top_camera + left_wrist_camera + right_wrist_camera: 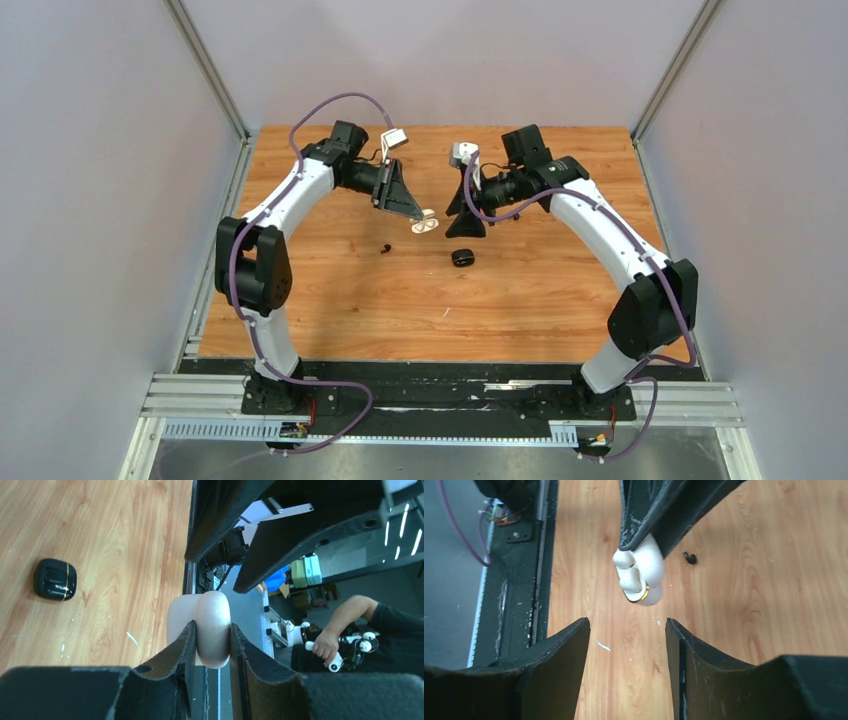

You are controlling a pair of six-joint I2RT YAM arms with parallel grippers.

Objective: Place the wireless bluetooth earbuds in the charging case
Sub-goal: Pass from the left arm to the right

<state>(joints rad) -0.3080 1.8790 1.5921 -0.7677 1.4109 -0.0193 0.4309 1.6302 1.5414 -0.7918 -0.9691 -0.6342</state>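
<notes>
My left claw (210,639) is closed tight on the white case (214,630). It holds the case up in the air over the far half of the wood table (330,300). The case looks open, with two round halves side by side and a gold ring on one half. I think a small white bit sits in the open half. The view is too fuzzy for me to be sure it is an earbud.

My right claw (626,630) is open and holds nothing. It points at the white case from the other side, near it but not touching.

One black earbud (386,248) lies alone on the table, near the left claw and a little closer to me than the white case. The black case (462,257) sits on the table and looks shut. It is near the right claw, on my side of it, and apart from the earbud.
</notes>
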